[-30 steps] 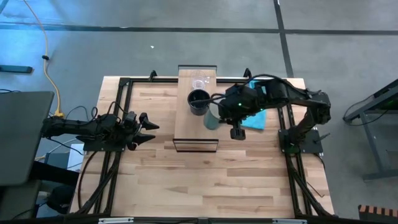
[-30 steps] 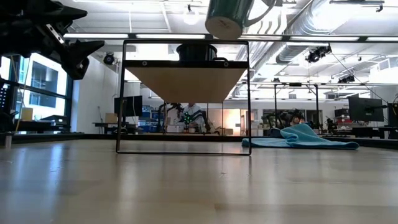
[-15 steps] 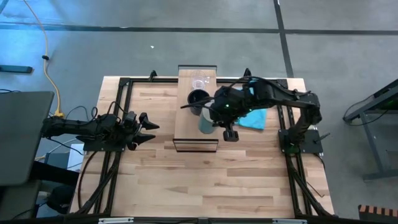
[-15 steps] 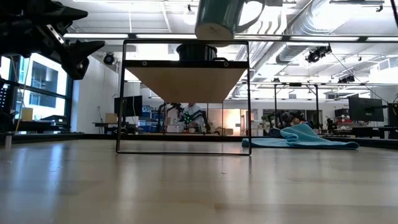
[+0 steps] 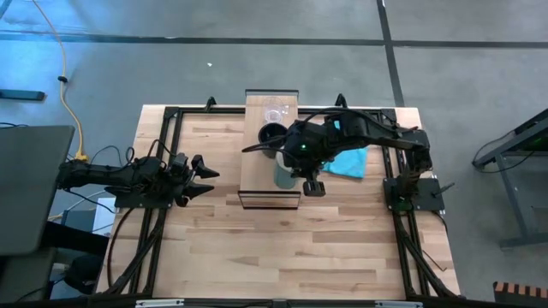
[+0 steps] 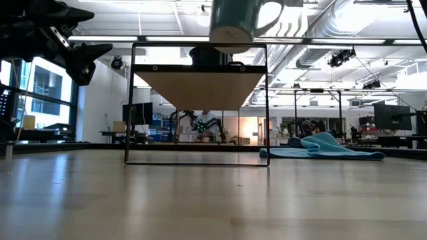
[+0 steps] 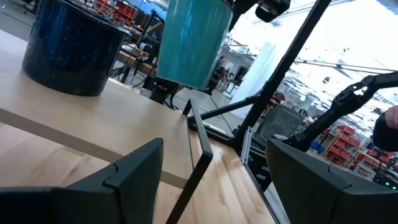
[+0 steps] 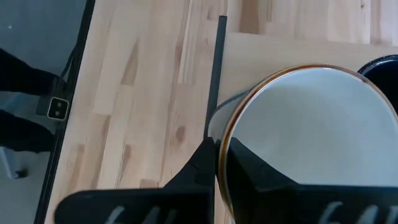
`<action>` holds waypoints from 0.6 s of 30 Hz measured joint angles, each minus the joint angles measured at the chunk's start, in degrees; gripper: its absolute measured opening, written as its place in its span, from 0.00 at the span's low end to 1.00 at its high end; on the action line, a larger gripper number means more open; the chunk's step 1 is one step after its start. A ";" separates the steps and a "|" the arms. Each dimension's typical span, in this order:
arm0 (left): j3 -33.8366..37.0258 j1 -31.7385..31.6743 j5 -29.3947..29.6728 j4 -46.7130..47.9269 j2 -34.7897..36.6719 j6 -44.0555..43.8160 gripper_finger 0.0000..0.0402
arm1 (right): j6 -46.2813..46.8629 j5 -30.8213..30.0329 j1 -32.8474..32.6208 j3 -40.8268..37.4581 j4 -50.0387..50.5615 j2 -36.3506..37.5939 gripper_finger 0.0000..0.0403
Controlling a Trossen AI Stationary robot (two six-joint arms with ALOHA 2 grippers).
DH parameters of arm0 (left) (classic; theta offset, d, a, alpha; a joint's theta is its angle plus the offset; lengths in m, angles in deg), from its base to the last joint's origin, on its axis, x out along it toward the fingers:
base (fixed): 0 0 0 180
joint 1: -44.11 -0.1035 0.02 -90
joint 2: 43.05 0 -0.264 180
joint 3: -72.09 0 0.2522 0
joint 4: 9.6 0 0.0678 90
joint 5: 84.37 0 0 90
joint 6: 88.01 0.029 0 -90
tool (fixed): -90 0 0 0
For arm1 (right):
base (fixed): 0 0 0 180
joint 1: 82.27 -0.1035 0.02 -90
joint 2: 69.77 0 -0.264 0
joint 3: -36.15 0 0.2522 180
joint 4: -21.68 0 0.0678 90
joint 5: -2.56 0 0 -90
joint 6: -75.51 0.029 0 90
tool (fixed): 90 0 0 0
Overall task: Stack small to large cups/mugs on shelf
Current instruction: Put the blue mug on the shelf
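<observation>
A light-wood shelf (image 5: 269, 185) stands mid-table on a dark frame. On its top stand a clear glass cup (image 5: 274, 113) at the far end and a black mug (image 5: 271, 134) nearer. My right gripper (image 5: 291, 168) is shut on a teal mug with a white inside (image 5: 282, 173) and holds it above the shelf's near part, next to the black mug. The low view shows the teal mug (image 6: 233, 19) above the shelf top (image 6: 198, 90). My left gripper (image 5: 204, 174) is open and empty, left of the shelf. My right gripper holds the teal mug by its wall at the rim (image 8: 221, 144), one finger inside the mug and one outside. The fingers come from above, pointing down. The mug hangs mouth up, clear of the shelf, its base (image 6: 230, 32) slightly tilted.
A turquoise cloth (image 5: 349, 162) lies on the table right of the shelf. Dark frame rails (image 5: 163, 145) run along the table's left and right sides. Bare shelf top lies nearer than the black mug (image 7: 71, 56).
My right gripper has carried the teal mug toward the table's left, from beside the shelf's right edge to over the shelf's near part. The mug has stayed lifted and has come closer to upright.
</observation>
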 joint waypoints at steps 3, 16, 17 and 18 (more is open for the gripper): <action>0.00 0.00 0.00 0.00 0.00 0.02 0.68 | 0.27 -0.05 0.00 0.00 0.36 0.02 0.00; 0.00 0.00 0.00 -0.02 0.00 -0.41 0.68 | -2.64 0.05 0.39 0.09 -5.04 -1.26 0.00; 0.00 0.00 0.00 -0.02 0.02 -0.41 0.67 | -2.80 0.21 0.39 0.09 -5.28 -1.63 0.00; 0.00 0.00 0.00 -0.02 0.00 -0.41 0.67 | -3.00 0.39 0.42 0.09 -5.49 -2.06 0.00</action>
